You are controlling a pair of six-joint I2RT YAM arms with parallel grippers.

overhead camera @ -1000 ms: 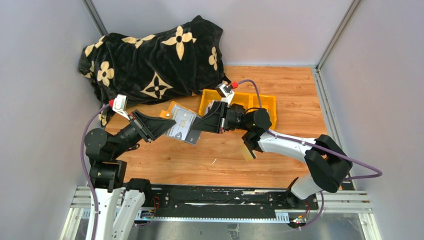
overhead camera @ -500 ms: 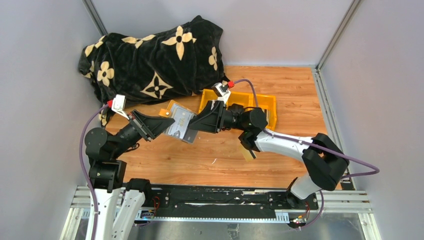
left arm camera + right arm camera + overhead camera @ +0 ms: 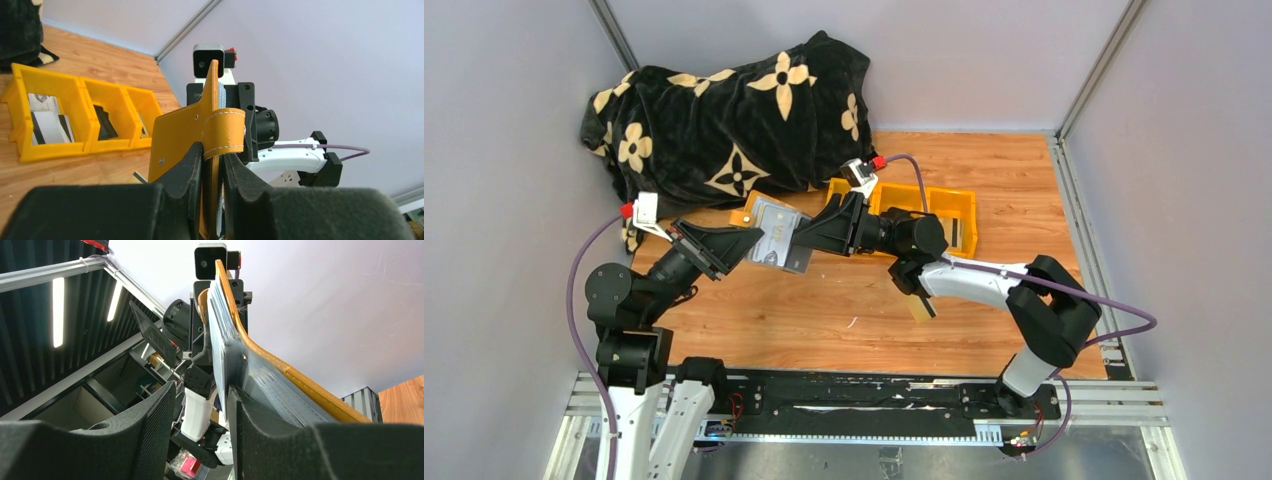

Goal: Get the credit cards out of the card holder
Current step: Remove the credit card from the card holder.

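Observation:
My left gripper is shut on the mustard-tan card holder, holding it on edge above the table. In the left wrist view the holder stands upright, pinched between the jaws of that gripper. The holder's grey inside, with pale credit cards in clear pockets, faces my right gripper. My right gripper is open. One fingertip lies against the edge of a card, and the other stands well apart. A tan-gold card lies on the table below my right forearm.
A yellow three-compartment bin sits behind the right arm; its compartments hold a pale striped card and a black item. A black blanket with tan flowers fills the back left. Grey walls close in on both sides.
My right gripper was shut and now stands open at the holder's edge. Both arms and the holder have shifted left and toward the back.

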